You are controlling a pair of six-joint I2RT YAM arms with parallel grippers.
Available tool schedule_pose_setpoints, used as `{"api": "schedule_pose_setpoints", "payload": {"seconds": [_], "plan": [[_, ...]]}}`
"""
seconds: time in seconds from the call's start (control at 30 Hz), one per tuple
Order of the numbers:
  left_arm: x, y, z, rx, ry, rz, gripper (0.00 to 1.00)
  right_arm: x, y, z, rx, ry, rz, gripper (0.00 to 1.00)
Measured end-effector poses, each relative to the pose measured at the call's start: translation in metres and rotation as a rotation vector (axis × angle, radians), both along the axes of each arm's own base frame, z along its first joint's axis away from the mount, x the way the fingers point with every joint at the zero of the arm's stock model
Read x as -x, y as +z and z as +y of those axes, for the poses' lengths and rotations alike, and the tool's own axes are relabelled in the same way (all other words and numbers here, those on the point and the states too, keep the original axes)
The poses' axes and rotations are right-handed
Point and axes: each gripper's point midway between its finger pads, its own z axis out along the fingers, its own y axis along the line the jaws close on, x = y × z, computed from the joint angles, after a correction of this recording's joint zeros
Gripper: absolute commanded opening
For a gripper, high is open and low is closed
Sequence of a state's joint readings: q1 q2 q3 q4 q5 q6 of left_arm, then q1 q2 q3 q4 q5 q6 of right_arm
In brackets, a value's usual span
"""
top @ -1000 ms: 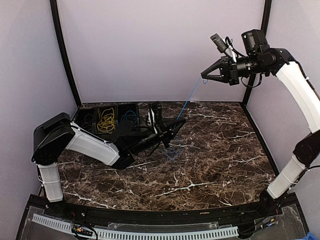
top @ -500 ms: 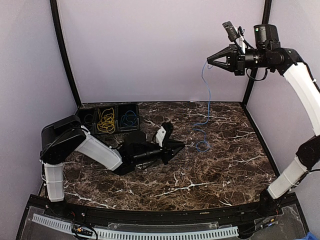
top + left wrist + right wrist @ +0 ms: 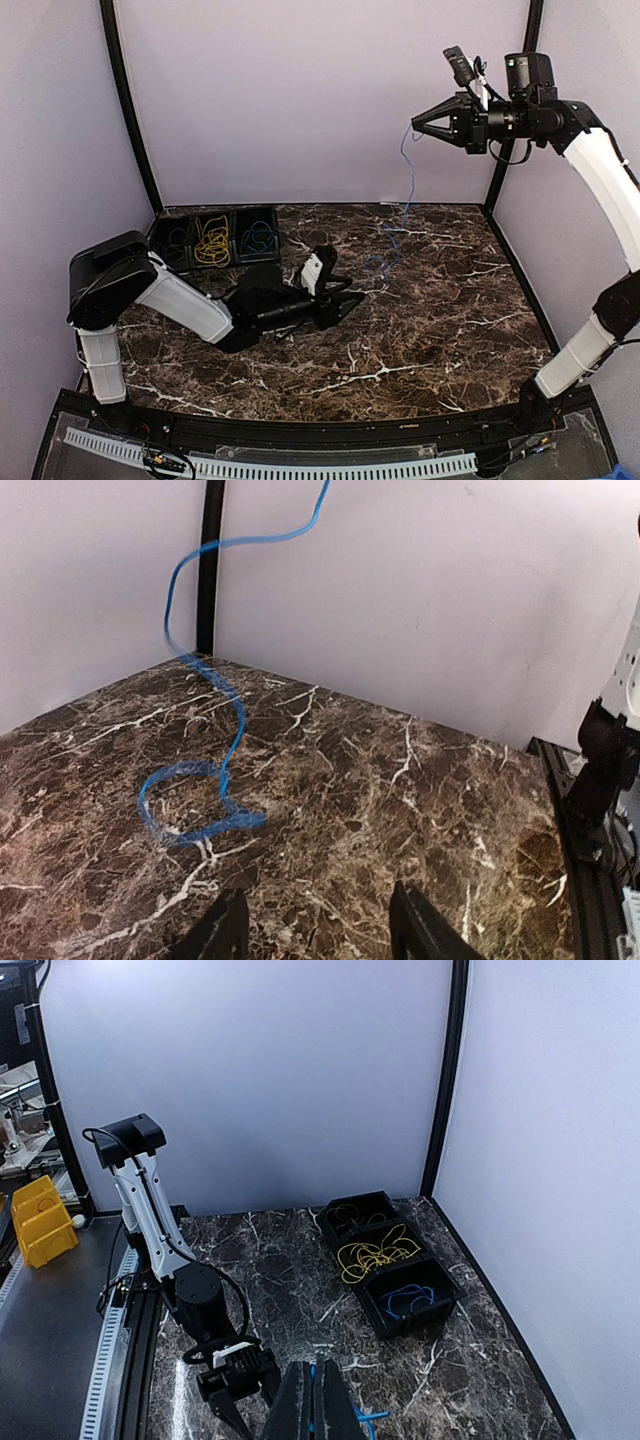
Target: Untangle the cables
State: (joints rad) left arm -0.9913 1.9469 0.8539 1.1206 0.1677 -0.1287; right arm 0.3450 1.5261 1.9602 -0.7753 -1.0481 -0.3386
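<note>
Far left in the overhead view: a white-and-black left arm, folded low and stretched rightward over the dark brown marble-patterned tabletop. Off the table beyond that arm's base, caught only by the right wrist camera: small stacked yellow plastic bins.

Behind the arm, against the back wall: a black plastic three-pocket tray. In its left pocket, a black coiled cable; in the middle, a loose bundle of thin yellow cord; in the right, a small loop of thin blue cord. Each within its own pocket, parted by the tray walls.

Next rightward, near the table's middle: the left gripper, low over the marble, fingers spread, grasping nothing. Through its wrist camera, two black fingertips at the bottom edge with bare marble between them.

Further right: a long thin blue cable, hanging in a wavy line from high up down toward the tabletop, its lower end dangling in a loose loop above the marble. Out of the tray and well apart from the bundles there. Ahead of the left gripper, not touching it, with nothing standing between.

Top right, high beside the black corner post: the right gripper, pointing left, clenched on the upper end of the long thin blue cable. Through its wrist camera, fingers pressed together with a blue sliver pinched between. Behind it, the white-and-black right arm, rising from the near right corner along the lilac wall.
</note>
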Motion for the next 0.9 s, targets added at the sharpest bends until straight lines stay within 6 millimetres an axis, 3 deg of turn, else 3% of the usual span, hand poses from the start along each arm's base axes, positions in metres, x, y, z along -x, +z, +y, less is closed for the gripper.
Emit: {"api": "schedule_pose_setpoints", "payload": {"seconds": [0.27,0.43,0.63,0.8,0.9], "plan": [[-0.015,0.062,0.017,0.056,0.164,-0.161,0.61,-0.004,-0.013,0.002,0.006,0.003,0.034,0.0],[-0.03,0.078,0.015,0.028,0.255,-0.25,0.6,-0.004,-0.016,0.002,0.003,0.008,0.048,0.0],[-0.053,0.092,-0.015,0.004,0.28,-0.33,0.58,0.001,-0.018,0.001,0.0,0.011,0.061,0.0],[-0.04,0.081,-0.062,-0.038,0.076,-0.372,0.55,0.004,-0.015,0.0,-0.004,0.011,0.048,0.0],[-0.03,0.07,-0.074,-0.063,-0.009,-0.371,0.56,0.005,-0.016,-0.001,-0.002,0.008,0.045,0.0]]}}
